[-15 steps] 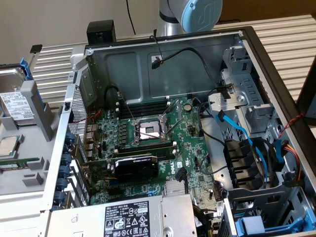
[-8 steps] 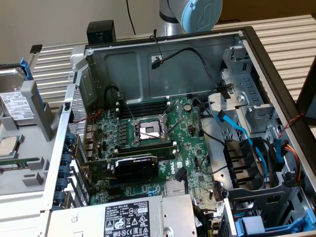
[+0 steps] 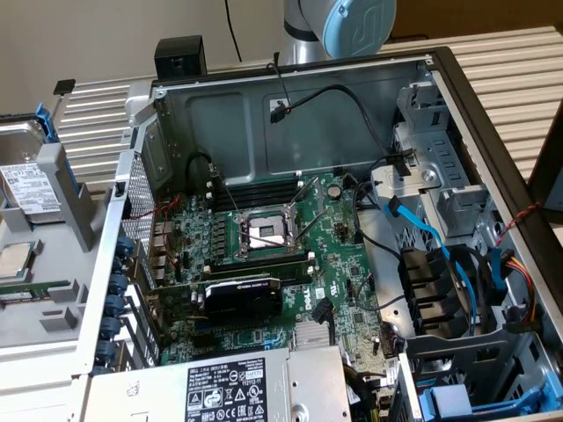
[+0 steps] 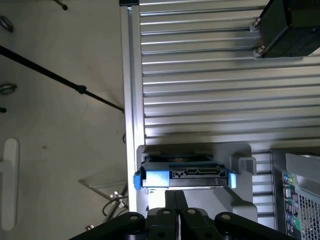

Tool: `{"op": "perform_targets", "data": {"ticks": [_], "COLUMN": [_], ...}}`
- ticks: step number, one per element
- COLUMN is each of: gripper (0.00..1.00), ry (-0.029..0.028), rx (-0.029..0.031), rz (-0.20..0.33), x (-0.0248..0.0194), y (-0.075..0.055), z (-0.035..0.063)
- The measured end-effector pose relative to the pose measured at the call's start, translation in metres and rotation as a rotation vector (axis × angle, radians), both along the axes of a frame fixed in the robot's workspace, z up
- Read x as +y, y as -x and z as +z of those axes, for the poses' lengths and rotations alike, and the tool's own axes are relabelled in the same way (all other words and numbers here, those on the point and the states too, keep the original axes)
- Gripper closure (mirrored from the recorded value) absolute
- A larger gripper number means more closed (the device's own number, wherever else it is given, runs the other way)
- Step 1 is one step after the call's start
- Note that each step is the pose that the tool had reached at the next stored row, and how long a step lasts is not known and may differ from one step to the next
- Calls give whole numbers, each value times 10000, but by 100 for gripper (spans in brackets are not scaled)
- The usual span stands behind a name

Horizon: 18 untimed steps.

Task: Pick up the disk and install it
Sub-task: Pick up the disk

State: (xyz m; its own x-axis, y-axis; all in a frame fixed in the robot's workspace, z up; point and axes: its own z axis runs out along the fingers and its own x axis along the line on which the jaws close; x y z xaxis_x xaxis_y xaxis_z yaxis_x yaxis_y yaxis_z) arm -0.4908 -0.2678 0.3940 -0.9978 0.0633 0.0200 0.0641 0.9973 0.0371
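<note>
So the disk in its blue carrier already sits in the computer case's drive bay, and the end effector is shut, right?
No: the disk rests in the grey holder outside the computer case, as the exterior view shows. The blue carrier and shut end effector are right.

Disk (image 3: 26,180): silver metal, white paper label, glossy blue plastic frame. Desk (image 4: 200,75): ribbed matt metal.

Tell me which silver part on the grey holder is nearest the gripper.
The disk, clipped in a blue carrier frame, right in front of the gripper; the small square chip has no frame.
</note>
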Motion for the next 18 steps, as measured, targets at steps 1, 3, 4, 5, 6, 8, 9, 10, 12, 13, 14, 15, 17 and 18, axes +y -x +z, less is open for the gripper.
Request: {"op": "perform_targets", "data": {"ticks": [1, 3, 4, 5, 6, 8, 9, 10, 12, 13, 14, 15, 17, 18], "gripper": [89, 89, 89, 89, 89, 89, 89, 89, 89, 89, 89, 89, 89, 89], "ry": [0, 0, 0, 0, 0, 0, 0, 0, 0, 0, 0, 0, 0, 0], "rx": [0, -1, -1, -1, -1, -2, -1, -1, -1, -1, -2, -2, -1, -2], "rz": [0, 24, 117, 258, 439, 798, 983, 1173, 1527, 1708, 1893, 2072, 2443, 2629], "x": [0, 0, 0, 0, 0, 0, 0, 0, 0, 0, 0, 0, 0, 0], "y": [0, 0, 1, 1, 1, 2, 2, 1, 1, 1, 1, 1, 1, 1], "z": [0, 0, 0, 0, 0, -1, 0, -1, -1, -2, -3, -3, -3, -4]}}
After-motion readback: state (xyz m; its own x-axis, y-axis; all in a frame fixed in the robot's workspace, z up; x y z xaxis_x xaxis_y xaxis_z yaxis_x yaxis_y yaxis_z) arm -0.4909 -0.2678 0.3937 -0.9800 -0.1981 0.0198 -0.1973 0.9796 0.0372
